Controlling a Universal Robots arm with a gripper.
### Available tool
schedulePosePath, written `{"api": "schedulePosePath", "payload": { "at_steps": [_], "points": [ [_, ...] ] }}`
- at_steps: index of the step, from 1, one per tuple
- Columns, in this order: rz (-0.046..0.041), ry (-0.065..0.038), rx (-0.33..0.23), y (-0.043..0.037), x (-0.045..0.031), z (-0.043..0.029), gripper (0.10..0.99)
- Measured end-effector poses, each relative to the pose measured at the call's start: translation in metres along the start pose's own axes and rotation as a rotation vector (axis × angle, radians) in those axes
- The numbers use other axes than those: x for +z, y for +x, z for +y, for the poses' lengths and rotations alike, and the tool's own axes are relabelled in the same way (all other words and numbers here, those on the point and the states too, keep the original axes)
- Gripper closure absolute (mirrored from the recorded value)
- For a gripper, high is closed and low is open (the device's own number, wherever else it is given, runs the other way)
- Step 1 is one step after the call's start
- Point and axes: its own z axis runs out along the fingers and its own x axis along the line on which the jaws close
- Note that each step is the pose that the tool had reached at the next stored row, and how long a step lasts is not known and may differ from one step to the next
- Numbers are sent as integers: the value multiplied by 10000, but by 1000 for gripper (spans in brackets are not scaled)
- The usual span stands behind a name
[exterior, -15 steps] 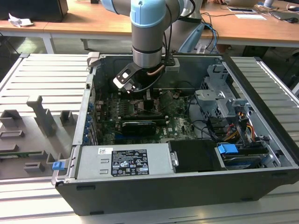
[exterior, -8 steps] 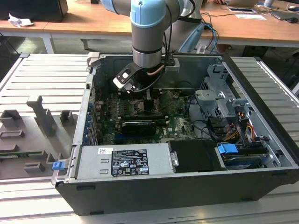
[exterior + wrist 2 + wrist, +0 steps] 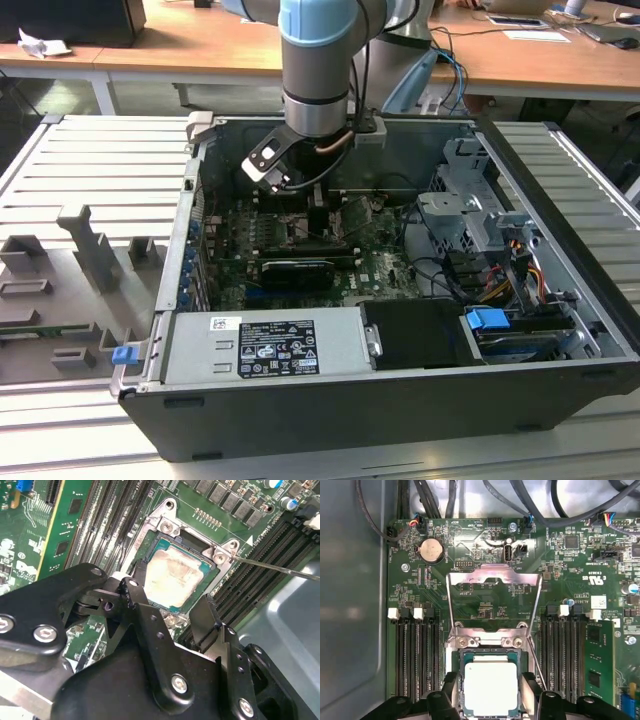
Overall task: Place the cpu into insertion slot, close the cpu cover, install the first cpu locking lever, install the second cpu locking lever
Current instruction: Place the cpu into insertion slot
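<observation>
Black fingers (image 3: pixel 146 617) of the gripper (image 3: pixel 172 590) stand apart, one on each side of the cpu (image 3: pixel 175 577) and close to its edges; whether they touch it I cannot tell. Between them the cpu lies flat in the slot (image 3: pixel 490 654), pale top up. Just beyond the fingertips the cover (image 3: pixel 492 576) stands swung open on its hinge. A thin lever (image 3: pixel 272 568) runs out past one finger. Memory slots (image 3: pixel 415 655) flank both fingers. In the exterior view the arm (image 3: pixel 315 80) reaches down into the case (image 3: pixel 330 420).
</observation>
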Motion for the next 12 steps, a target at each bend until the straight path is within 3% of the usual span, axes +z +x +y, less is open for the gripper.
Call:
{"api": "schedulePosePath", "payload": {
  "at_steps": [1,3,4,7,8,9,12],
  "points": [
    [1,8,0,0,-13,1,471],
    [0,34,0,1,-38,2,616],
    [0,39,1,1,-43,2,616],
    [0,58,2,1,-70,4,796],
    [-1,60,1,1,-76,4,796],
    [0,61,1,2,-81,4,918],
    [0,60,1,2,-92,5,980]
  ]
}}
